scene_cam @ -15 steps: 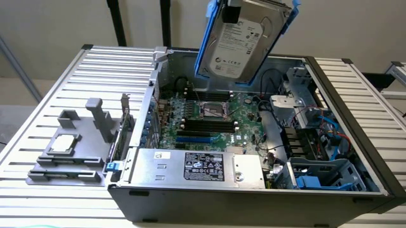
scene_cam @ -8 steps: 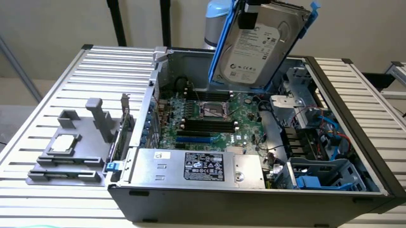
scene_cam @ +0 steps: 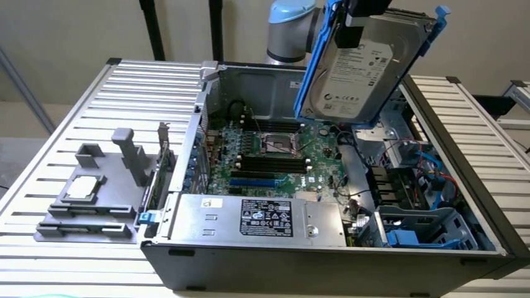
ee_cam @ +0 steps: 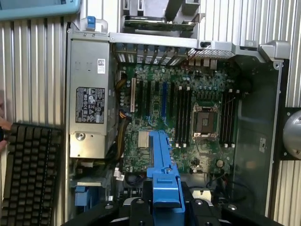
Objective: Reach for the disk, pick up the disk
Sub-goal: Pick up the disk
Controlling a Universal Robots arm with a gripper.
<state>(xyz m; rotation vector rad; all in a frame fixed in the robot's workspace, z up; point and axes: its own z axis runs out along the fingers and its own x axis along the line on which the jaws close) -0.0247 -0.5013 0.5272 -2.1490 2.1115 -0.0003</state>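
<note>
Looking straight down into the open computer case (ee_cam: 256, 136), green motherboard (ee_cam: 174, 117) at its centre. The grey power supply box (ee_cam: 89, 94) with its black-and-white label sits just beside the motherboard. A blue plastic rail (ee_cam: 162, 174) juts over the board's edge from the gripper (ee_cam: 164, 212). A black keyboard (ee_cam: 28, 174) lies outside the case, beyond the power supply.

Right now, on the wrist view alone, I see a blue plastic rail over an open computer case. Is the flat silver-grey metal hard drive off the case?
Observer: Yes, the gripper holds the hard drive by its upper end, clear above the open grey computer case.
Operator: Level or tilted?
Observer: Tilted steeply, white label facing the exterior camera.
Operator: Anything beside the case?
Observer: A small square silver chip sits in a grey plastic holder.
</note>
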